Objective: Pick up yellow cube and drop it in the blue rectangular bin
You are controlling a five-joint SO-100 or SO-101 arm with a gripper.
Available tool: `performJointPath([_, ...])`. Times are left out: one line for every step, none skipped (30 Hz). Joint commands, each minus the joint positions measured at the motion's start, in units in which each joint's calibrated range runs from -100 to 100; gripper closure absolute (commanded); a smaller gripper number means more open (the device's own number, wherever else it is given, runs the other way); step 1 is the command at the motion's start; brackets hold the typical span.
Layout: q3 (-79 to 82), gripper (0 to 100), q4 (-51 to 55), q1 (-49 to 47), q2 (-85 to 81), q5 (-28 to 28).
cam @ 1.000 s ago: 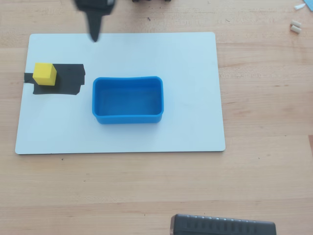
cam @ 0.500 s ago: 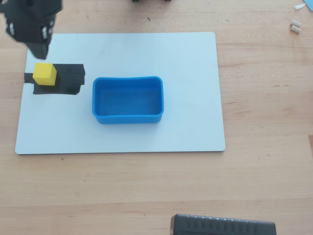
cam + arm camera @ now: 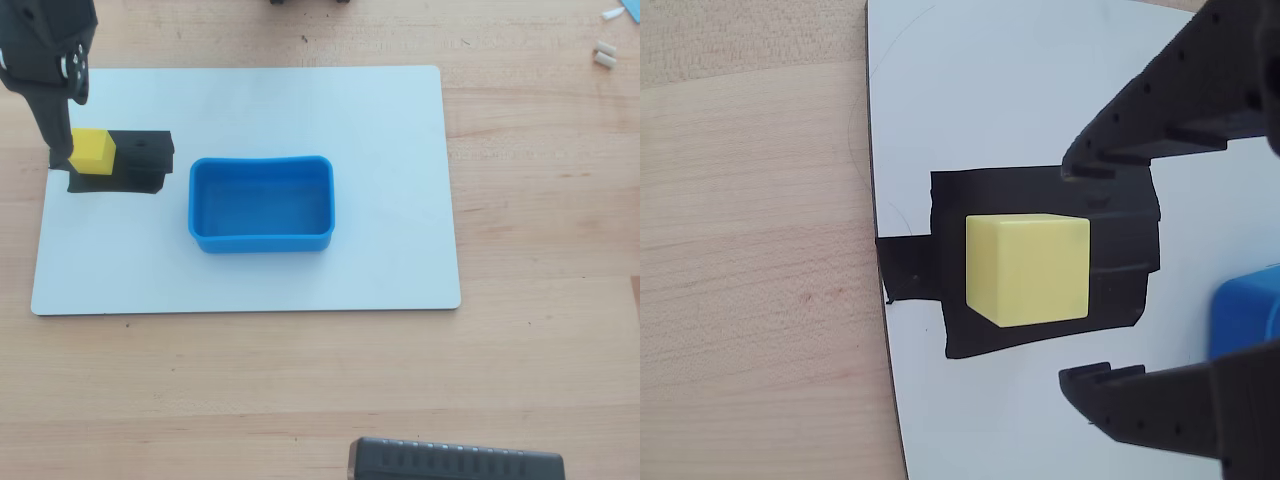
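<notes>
Jaws wide open, empty, astride one yellow cube (image 3: 1028, 269); one blue bin (image 3: 261, 204) apart.

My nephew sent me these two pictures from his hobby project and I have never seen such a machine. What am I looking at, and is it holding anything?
It is a small robot arm ending in a two-finger gripper. One picture looks straight down from above. The other comes from a camera riding on the arm's wrist, so the black fingers fill its right side. On the wooden table lies a white board. On it sit a yellow cube, resting on a patch of black tape, and an empty blue bin. Nothing is held yet: the open fingers sit either side of the cube, apparently not touching it.
</notes>
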Motion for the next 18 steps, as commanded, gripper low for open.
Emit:
performJointPath([-4.9,65,-0.1,0.0,1.8,0.4])
performJointPath([-4.9,65,-0.4,0.0,2.6,0.4])
performJointPath([-4.9,65,-0.8,0.0,3.1,0.4])
performJointPath([-4.9,65,-1.2,0.1,3.8,0.4])
performJointPath([-4.9,66,-1.5,0.1,4.2,0.4])
performJointPath([-4.6,66,-2.1,0.1,4.8,0.4])
performJointPath([-3.7,66,-3.2,0.2,4.9,0.4])
performJointPath([-2.6,66,-4.5,0.2,4.9,0.4])
performJointPath([-1.6,66,-5.4,0.3,4.9,0.4])
performJointPath([-0.8,66,-6.2,0.3,4.9,0.4])
performJointPath([-0.4,66,-6.7,0.3,5.2,0.4])
performJointPath([0.1,66,-7.1,0.2,5.5,0.4])
performJointPath([0.5,66,-7.6,0.1,5.8,0.4])
performJointPath([1.3,67,-8.1,0.1,6.0,0.4])
performJointPath([2.1,67,-8.8,0.1,6.1,0.4])
performJointPath([2.5,67,-9.2,0.0,6.5,0.4])
performJointPath([2.6,67,-9.4,0.0,6.8,0.4])
performJointPath([2.9,68,-9.7,0.0,7.2,0.4])
